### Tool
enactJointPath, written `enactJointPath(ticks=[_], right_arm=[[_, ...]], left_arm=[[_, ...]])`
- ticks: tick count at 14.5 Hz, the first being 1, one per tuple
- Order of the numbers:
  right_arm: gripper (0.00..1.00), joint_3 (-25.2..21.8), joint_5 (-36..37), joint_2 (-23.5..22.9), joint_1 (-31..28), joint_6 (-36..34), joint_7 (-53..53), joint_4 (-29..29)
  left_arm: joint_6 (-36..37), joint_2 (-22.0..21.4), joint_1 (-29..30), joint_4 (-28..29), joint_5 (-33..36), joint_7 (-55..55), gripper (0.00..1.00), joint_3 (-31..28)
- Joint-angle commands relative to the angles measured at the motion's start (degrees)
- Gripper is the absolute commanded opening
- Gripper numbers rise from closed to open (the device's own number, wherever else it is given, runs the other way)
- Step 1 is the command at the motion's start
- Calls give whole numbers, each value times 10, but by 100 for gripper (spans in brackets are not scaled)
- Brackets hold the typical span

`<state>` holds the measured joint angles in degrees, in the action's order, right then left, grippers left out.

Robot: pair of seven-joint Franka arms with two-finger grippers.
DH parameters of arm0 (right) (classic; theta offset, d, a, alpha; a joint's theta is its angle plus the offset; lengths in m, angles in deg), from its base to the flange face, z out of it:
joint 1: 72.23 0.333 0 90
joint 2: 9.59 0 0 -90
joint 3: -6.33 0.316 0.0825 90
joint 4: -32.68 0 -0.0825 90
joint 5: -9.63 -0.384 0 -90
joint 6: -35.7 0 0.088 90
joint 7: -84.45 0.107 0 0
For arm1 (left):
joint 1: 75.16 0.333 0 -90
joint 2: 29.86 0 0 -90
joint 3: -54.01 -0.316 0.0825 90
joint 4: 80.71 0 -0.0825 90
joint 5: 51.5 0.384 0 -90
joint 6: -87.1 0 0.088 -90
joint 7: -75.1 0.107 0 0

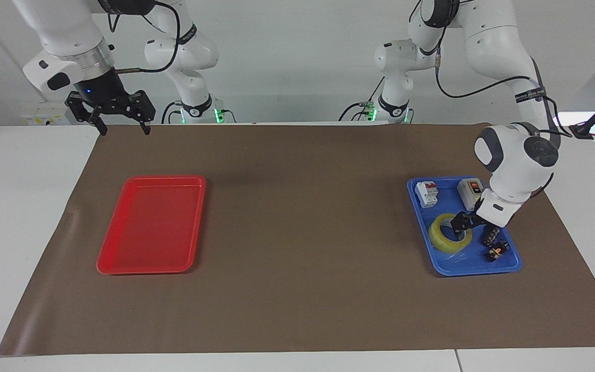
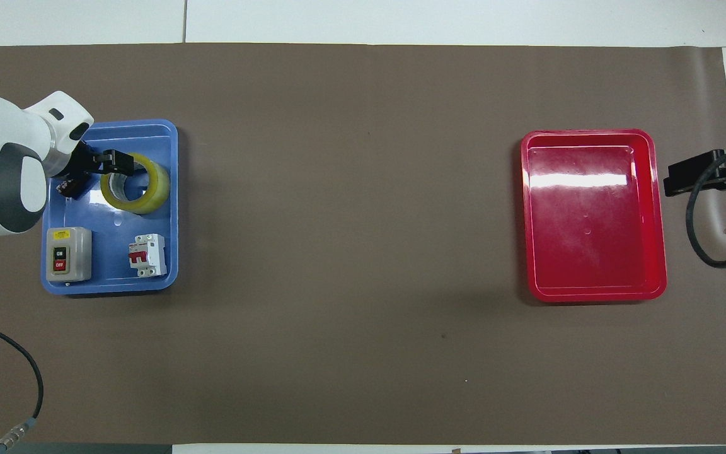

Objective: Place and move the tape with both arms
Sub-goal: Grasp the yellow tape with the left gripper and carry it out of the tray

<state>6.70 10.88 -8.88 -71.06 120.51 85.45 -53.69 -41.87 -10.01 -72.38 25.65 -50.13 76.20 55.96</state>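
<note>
The tape (image 1: 443, 238), a yellow translucent roll with a white core, lies flat in the blue tray (image 1: 510, 265) at the left arm's end of the table. My left gripper (image 1: 464, 225) is down at the roll's rim on the side toward the small black parts, fingers open, with nothing gripped. In the overhead view the left gripper (image 2: 117, 164) overlaps the edge of the tape (image 2: 147, 193). My right gripper (image 1: 120, 123) is open and empty; it waits raised over the mat's edge by the robots, and also shows in the overhead view (image 2: 694, 174).
The blue tray (image 2: 174, 208) also holds a grey switch box (image 2: 68, 253), a white and red circuit breaker (image 2: 147, 255) and small black parts (image 1: 494, 248). A red tray (image 1: 147, 269) sits empty at the right arm's end. Brown mat lies between the trays.
</note>
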Motion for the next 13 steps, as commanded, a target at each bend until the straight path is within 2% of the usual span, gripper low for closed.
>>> enactJointPath(ticks=[1,2,4,5,9,13], right_arm=[[100,2,-4,0,-6,-8,-11,3],[100,2,-4,0,-6,-8,-11,3],[100,2,-4,0,-6,-8,-11,3],[100,2,-4,0,-6,-8,-11,3],[100,2,-4,0,-6,-8,-11,3],[100,2,-4,0,-6,-8,-11,3]], left_arm=[[-32,-11,2,42,-8,14,96,0],[-30,-12,2,44,-8,13,73,0],[-29,-12,0,42,-8,11,6,0],[-29,-12,-1,42,-8,10,0,0],[-15,-19,-3,37,-8,10,0,-1],[72,-39,-7,-10,-8,10,0,0]])
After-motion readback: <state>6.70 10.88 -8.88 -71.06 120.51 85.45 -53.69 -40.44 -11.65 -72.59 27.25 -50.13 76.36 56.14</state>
